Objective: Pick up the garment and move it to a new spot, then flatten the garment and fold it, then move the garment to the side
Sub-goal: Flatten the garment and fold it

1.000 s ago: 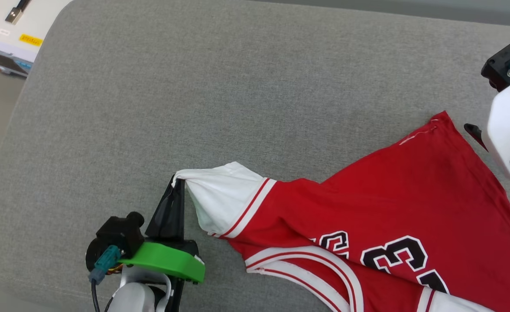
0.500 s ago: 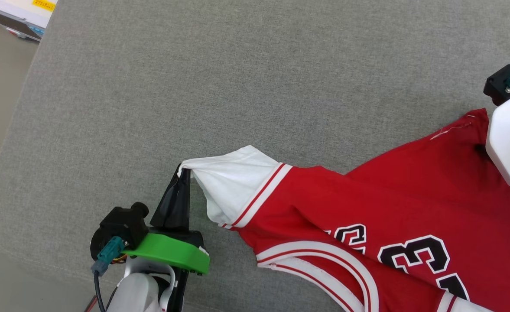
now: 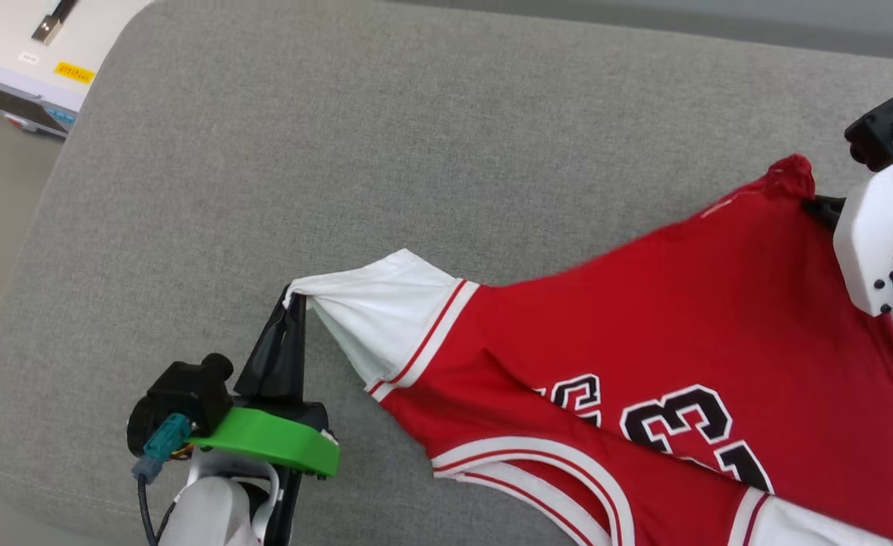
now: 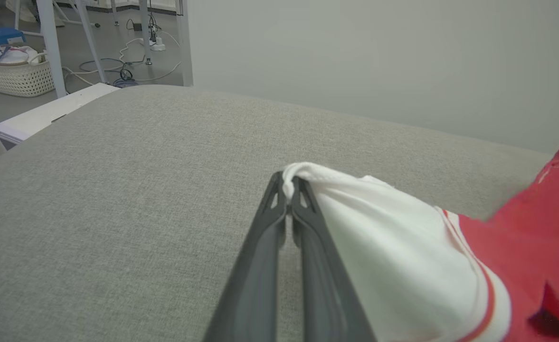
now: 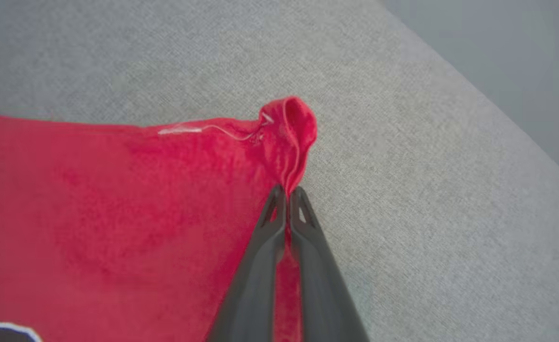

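The garment (image 3: 643,326), a red jersey with white red-striped sleeves and a black "23", lies spread over the right half of a grey cushioned surface (image 3: 385,152). My left gripper (image 3: 294,299) is shut on the tip of the white sleeve (image 4: 379,237), and the left wrist view shows the cloth pinched at the fingertips (image 4: 286,187). At the far right, my right gripper (image 3: 814,206) is shut on the red hem corner (image 5: 288,128), which bunches up just past the closed fingers. The jersey's lower right runs out of the head view.
A white unit with a yellow label (image 3: 36,61) stands off the surface's back left corner. In the left wrist view, a pale laundry basket (image 4: 13,71), metal legs and floor cables (image 4: 137,61) lie beyond the surface. The rounded cushion edges fall away at left and front.
My right gripper has gone from open beside the hem corner to shut on it, and the corner now bunches up. The left gripper has kept its hold on the sleeve. The camera has shifted.
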You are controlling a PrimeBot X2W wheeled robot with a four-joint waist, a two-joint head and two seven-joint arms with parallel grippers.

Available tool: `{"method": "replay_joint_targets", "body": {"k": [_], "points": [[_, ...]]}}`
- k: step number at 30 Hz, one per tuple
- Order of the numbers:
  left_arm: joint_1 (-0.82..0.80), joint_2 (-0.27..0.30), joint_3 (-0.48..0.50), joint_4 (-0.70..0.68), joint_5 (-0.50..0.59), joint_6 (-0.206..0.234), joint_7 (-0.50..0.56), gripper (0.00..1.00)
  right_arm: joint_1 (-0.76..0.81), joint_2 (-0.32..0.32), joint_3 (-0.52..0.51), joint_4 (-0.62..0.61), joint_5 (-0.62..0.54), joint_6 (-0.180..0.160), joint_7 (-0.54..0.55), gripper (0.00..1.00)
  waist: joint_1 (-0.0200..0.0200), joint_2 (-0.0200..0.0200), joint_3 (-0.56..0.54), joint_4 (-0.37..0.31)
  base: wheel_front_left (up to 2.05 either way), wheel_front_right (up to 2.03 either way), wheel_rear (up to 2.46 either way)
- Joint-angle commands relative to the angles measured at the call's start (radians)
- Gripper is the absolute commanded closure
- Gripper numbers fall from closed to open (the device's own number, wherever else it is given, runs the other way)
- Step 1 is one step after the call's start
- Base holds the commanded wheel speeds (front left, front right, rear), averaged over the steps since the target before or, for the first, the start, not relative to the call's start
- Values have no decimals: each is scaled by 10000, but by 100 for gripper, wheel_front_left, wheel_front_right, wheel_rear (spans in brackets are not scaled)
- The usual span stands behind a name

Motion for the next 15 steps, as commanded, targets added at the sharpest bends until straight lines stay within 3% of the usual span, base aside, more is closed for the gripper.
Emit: {"method": "replay_joint_targets", "body": {"k": [1,7,15], "points": [[-90,189,109,-122,56,-44,-60,100,167,-62,-191,-151,124,-6,-320,100,-1,0,-678,-394,0,0,0],[-767,690,233,-727,142,-70,156,100,333,-157,-936,-743,275,-6,-1139,100,-1,0,-1231,-780,0,0,0],[-2955,1464,235,-1736,135,-159,1018,100,116,-78,-2396,-1594,254,-6,-1703,100,-1,0,-1270,-1225,0,0,0]]}}
